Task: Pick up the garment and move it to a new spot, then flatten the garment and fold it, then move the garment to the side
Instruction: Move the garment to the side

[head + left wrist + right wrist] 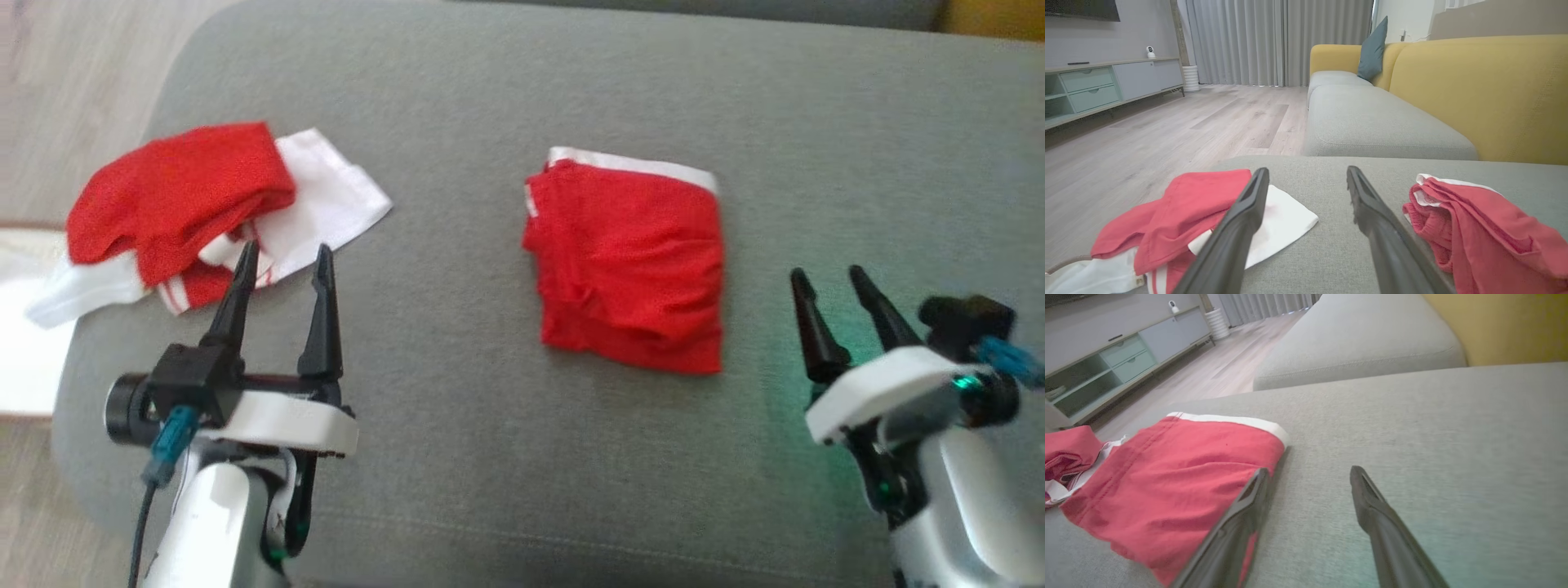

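Folded red shorts point(629, 269), white waistband along the far edge, flat on the middle of a grey cushion point(490, 449); crumpled red-and-white garment point(188, 204) heaped at its left end.

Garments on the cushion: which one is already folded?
The red garment mid-cushion, a neat rectangle with white band. The red-and-white pile by the left hand is crumpled.

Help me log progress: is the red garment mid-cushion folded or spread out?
Folded: the red garment lies as a compact rectangle with doubled layers, white waistband along its far edge.
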Available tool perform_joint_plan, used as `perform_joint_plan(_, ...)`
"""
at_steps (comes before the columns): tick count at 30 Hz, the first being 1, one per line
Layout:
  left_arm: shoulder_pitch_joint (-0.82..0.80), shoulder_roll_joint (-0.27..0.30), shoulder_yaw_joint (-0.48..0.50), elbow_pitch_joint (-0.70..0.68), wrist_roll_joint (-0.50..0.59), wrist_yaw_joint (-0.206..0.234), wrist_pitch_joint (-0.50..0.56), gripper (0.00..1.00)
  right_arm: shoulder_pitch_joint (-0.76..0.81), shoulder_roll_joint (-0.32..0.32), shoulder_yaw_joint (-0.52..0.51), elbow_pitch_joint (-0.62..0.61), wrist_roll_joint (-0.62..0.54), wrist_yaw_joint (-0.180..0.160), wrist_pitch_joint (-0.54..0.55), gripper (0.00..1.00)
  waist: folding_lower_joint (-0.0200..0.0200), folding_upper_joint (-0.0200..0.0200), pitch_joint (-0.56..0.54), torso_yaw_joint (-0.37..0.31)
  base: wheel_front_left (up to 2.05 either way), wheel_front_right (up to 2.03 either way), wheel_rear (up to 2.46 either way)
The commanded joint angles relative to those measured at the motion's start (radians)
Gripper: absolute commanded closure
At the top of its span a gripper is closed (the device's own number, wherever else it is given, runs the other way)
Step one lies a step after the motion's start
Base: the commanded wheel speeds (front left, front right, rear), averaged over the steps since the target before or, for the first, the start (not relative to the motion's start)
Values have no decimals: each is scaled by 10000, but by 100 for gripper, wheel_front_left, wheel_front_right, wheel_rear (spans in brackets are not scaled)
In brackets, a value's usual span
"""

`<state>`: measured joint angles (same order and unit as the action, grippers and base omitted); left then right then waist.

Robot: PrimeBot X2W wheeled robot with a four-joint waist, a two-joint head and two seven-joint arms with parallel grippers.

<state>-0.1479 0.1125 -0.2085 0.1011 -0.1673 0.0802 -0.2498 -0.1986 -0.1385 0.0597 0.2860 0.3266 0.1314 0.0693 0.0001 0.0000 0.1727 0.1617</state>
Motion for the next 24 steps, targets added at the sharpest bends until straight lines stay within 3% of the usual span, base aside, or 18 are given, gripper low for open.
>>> perform_joint_plan(1,-486,72,385,-399,139,-13,-115,0,-388,-91,291,-181,54,-7,-58,0,-1,0,314,357,0,0,0)
perform_joint_plan(10,-591,-144,452,-610,302,-161,-118,0,-1916,143,1220,2356,755,-7,-65,0,-1,0,604,878,0,0,0)
perform_joint_plan(17,-613,-241,575,-610,400,-244,-119,0,-2389,231,1975,3642,1445,-7,772,0,-1,0,702,842,0,0,0)
perform_joint_plan(18,-618,-251,588,-609,417,-258,-119,0,-2434,229,2070,3743,1523,-7,872,21,-1,0,706,819,0,0,0)
perform_joint_plan(19,-622,-261,598,-609,433,-275,-119,0,-2477,233,2168,3787,1624,-7,914,33,-1,0,711,798,0,0,0)
perform_joint_plan(20,-623,-270,613,-612,443,-292,-119,0,-2516,218,2275,3827,1700,-7,968,100,-1,0,724,767,0,0,0)
perform_joint_plan(24,-614,-294,707,-627,488,-333,-119,0,-2691,59,2670,3795,1849,-7,1042,100,-1,0,774,614,0,0,0)
